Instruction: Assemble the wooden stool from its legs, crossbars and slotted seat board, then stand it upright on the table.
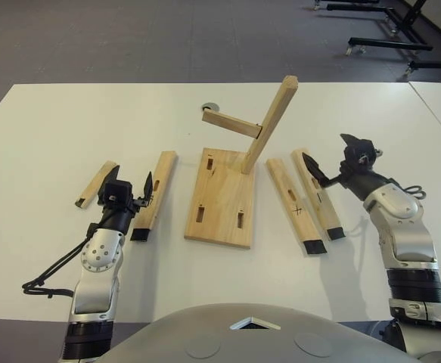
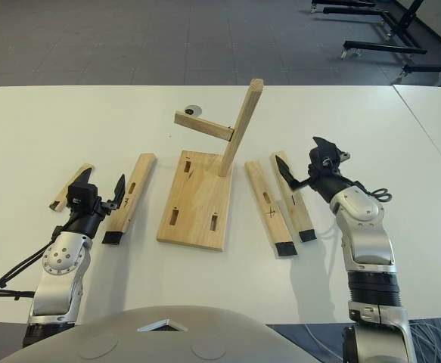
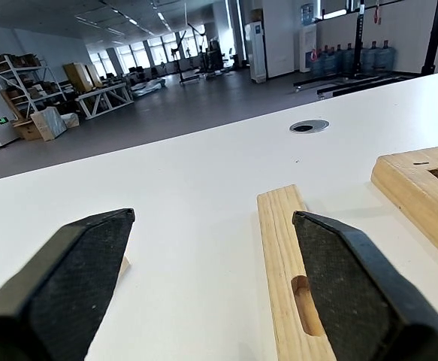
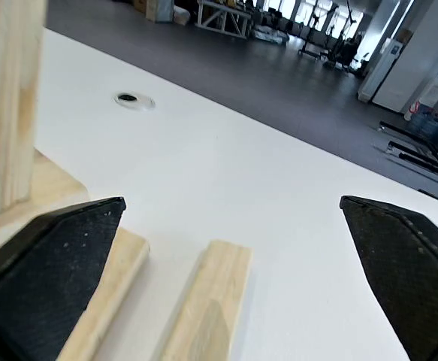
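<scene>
White table (image 1: 54, 128) carries the slotted seat board (image 1: 220, 215), one leg (image 1: 273, 121) standing in it. The left gripper (image 1: 131, 185) and right gripper (image 1: 332, 155) are both open, the right one wider, holding nothing.

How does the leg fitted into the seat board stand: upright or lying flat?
Upright, slightly tilted. The leg rises from a far slot of the seat board, a crossbar jutting from its side.

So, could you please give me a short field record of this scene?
seat board: flat, mid-table
upright leg: in board's far right slot, leaning, crossbar attached
left leg: lying left of board
right legs: two lying right of board
short bar: farthest left
left claw: open, by left leg
right claw: open, by right legs
</scene>
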